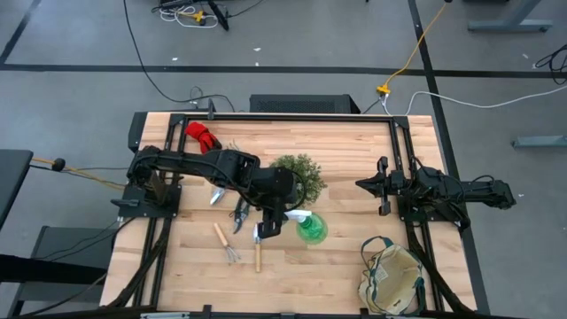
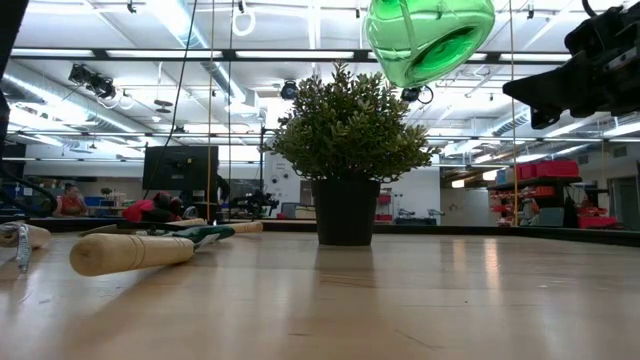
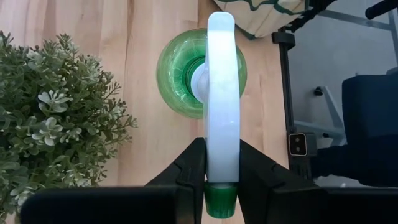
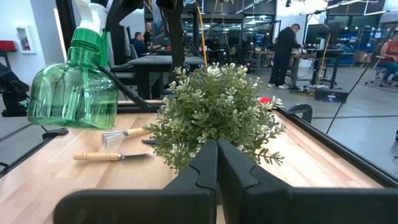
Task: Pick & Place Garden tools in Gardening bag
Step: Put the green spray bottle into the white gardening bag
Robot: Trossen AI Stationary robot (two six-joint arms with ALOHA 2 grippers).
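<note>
While the right gripper [image 1: 361,184] waits shut, the left gripper [image 3: 222,177] clamps the green spray bottle's [image 3: 200,74] white head.

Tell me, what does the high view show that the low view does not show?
Only the high view shows the gardening bag, the red gloves, the pruning shears and the left gripper shut on the spray bottle's white head. Only the low view shows the bottle hanging clear above the table. Both show the green spray bottle, the plant and wooden-handled tools.
</note>
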